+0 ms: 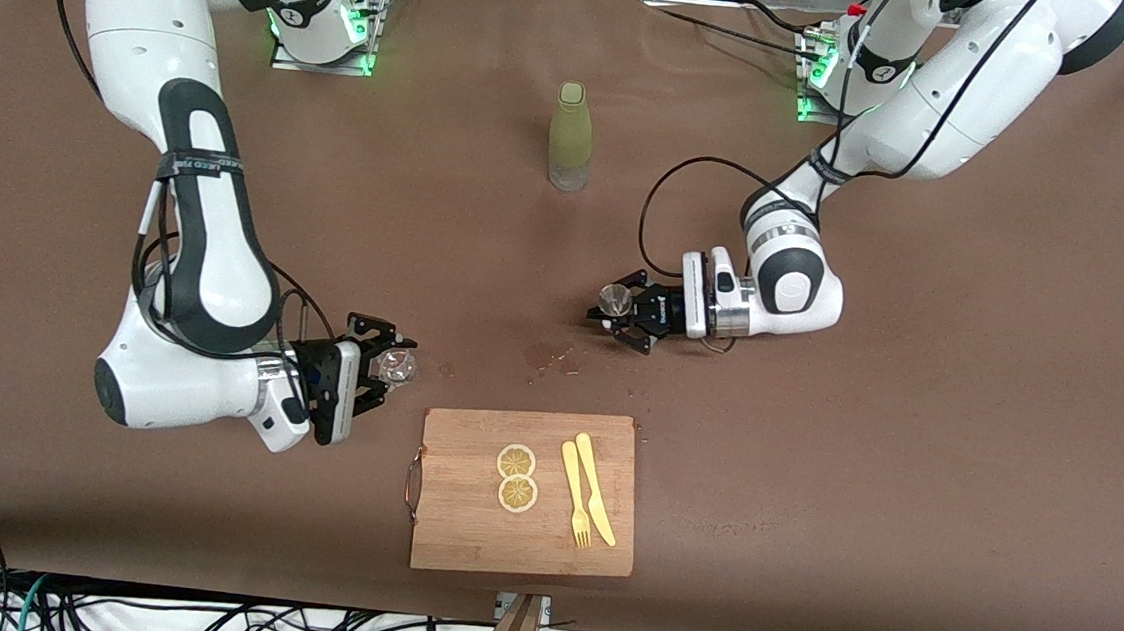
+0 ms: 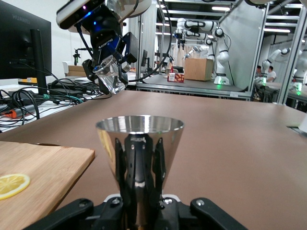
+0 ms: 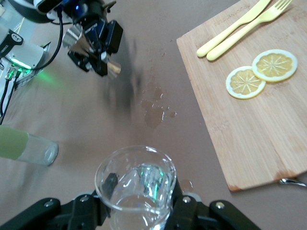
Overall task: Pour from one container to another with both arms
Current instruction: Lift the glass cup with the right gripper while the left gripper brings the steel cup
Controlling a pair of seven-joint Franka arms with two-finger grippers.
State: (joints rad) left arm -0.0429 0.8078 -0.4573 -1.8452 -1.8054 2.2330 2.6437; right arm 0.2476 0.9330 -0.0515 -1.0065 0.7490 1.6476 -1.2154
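My left gripper (image 1: 615, 310) is shut on a shiny metal cone-shaped cup (image 1: 611, 298), low over the brown table above a wet stain (image 1: 545, 355). In the left wrist view the metal cup (image 2: 139, 143) stands between my black fingers (image 2: 121, 167), mouth pointing up. My right gripper (image 1: 385, 366) is shut on a clear glass (image 1: 398, 367), over the table beside the cutting board's corner. The right wrist view shows the glass (image 3: 136, 184) clamped between the pads, with the metal cup (image 3: 77, 40) in the left gripper farther off. The glass (image 2: 111, 76) looks tilted in the left wrist view.
A green bottle (image 1: 570, 136) stands upright near the arms' bases, mid-table. A wooden cutting board (image 1: 465, 534) lies near the front camera's edge with two lemon slices (image 1: 516, 477) and a yellow knife and fork (image 1: 588, 488). The board's metal handle (image 1: 412, 484) faces the right arm's end.
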